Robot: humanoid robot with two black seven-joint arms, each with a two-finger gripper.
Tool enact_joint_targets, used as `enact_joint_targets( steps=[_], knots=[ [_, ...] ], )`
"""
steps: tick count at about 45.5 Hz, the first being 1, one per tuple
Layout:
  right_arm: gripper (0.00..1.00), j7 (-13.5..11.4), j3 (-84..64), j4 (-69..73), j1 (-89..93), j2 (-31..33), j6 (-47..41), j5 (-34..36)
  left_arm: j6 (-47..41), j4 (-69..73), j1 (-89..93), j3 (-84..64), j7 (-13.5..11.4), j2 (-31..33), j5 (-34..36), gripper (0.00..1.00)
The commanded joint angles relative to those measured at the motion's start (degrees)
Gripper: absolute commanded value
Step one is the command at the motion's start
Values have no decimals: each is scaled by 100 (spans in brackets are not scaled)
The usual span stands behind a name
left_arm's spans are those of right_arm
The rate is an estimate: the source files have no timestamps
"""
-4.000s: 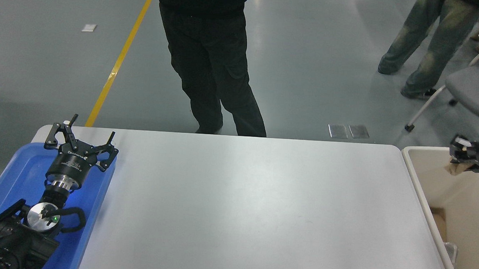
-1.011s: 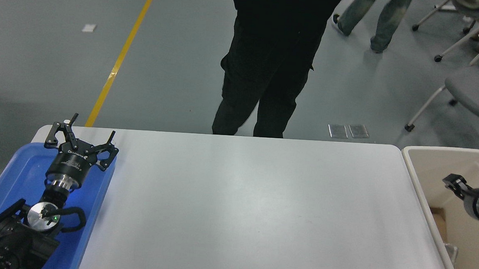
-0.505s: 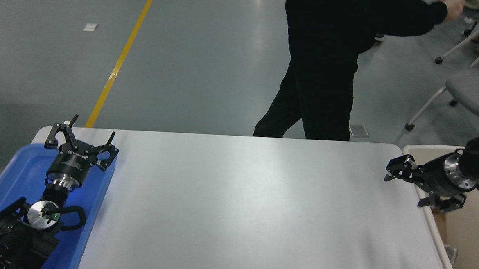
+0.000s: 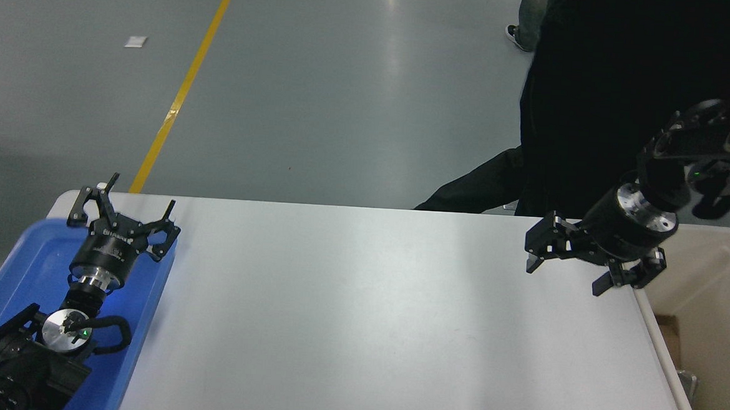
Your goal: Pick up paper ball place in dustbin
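White table [image 4: 359, 317], cream smooth-walled dustbin [image 4: 719, 292] alongside

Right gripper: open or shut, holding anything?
Open and empty. The right gripper hangs over the table's right end, jaws spread, nothing between them, beside the dustbin.

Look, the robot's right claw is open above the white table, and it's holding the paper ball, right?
Not quite. The right gripper is open above the white table, beside the dustbin, but the head view shows nothing between its fingers. No paper ball can be seen anywhere. The left gripper sits parked over the blue tray.
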State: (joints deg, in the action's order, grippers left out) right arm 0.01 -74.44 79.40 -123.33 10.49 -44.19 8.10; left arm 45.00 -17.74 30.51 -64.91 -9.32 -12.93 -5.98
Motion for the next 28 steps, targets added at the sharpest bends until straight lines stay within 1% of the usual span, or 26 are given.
enact_joint_targets(
  steps=[1, 11, 28],
  knots=[
    [100, -1, 324, 603, -850, -275, -81, 25, 0, -1, -1, 4, 1, 1, 0, 99],
    [100, -1, 536, 550, -1702, -187, -81, 16, 0, -1, 8, 5, 1, 1, 0, 99],
    [100, -1, 527, 550, -1685, -196, -81, 25, 0, -1, 8, 5, 10, 1, 9, 99]
  ],
)
